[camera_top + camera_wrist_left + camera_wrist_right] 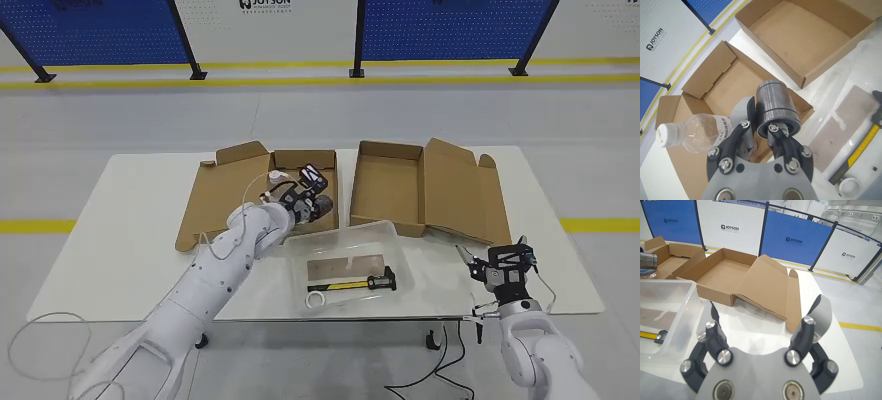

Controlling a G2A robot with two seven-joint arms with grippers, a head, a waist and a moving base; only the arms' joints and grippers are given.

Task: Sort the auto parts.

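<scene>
Top view: the left gripper [306,196] is seen over the left box [300,157], and the right gripper [500,270] near the bin [340,232].

Left wrist view: a bearing [776,106] is pinched above the box's edge, beside a bottle [694,132]. Placing is judged under way; lowering clear of the bottle, then release, is called for.

Right wrist view: the right gripper is spread and empty.

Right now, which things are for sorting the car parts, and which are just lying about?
For the job: metal bearing in the left gripper; left cardboard box; right cardboard box; clear plastic bin holding a caliper, white ring and brown slab.
Just lying about: probably the water bottle in the left box; blue fence panels; yellow floor line.
</scene>
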